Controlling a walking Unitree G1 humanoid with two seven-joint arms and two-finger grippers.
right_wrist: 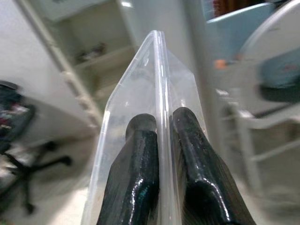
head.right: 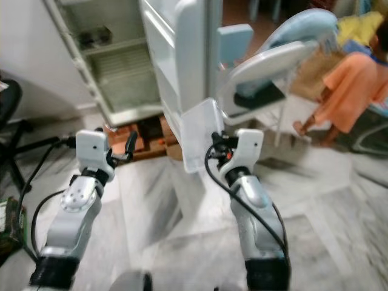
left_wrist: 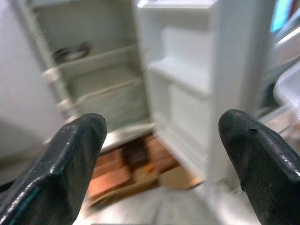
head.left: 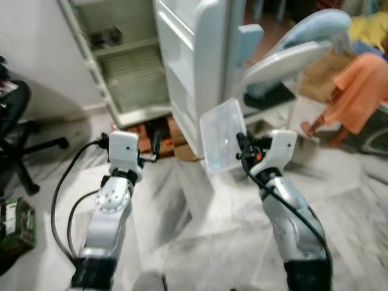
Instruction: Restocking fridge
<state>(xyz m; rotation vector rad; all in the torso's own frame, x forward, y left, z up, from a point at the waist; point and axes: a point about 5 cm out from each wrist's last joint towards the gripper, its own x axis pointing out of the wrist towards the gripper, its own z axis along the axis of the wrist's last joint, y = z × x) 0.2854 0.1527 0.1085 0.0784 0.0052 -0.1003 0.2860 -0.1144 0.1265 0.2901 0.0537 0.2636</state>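
R hand (head.left: 242, 145) pinches clear tray (head.left: 223, 134) upright, edge-on.

Two silver metal arms end in white boxy wrist housings, looped by black cables, with glossy black rubbery fingers (left_wrist: 70, 164).

A clear plastic container (head.left: 222, 136) stands on edge at centre frame, tilted, pinched at its rim by the right end effector (right_wrist: 161, 140). Behind it, in the upper left, the white fridge (head.left: 127, 66) stands open, its door (head.left: 197, 66) swung toward centre, shelves nearly bare.
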